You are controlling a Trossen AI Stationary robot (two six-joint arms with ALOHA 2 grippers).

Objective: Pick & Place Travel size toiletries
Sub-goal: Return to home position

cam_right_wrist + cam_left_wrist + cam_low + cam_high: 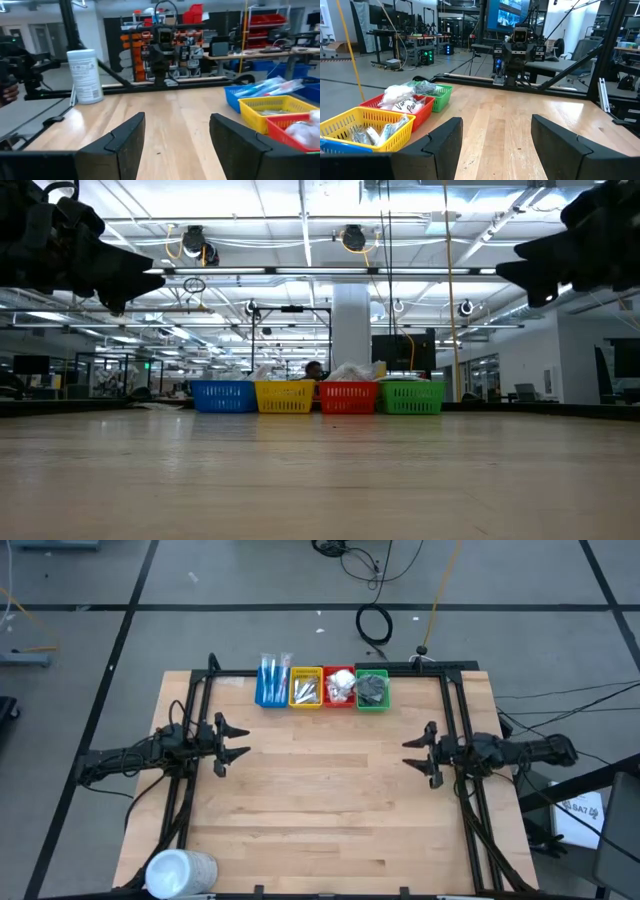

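Bulging white packets (341, 684), latticed red bin (339, 705)

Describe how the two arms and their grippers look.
The left arm and right arm are both black, slim and jointed, with black cable looped near the wrists. The left gripper and right gripper each carry two black, angular fingers with stepped inner edges. No markings are visible.
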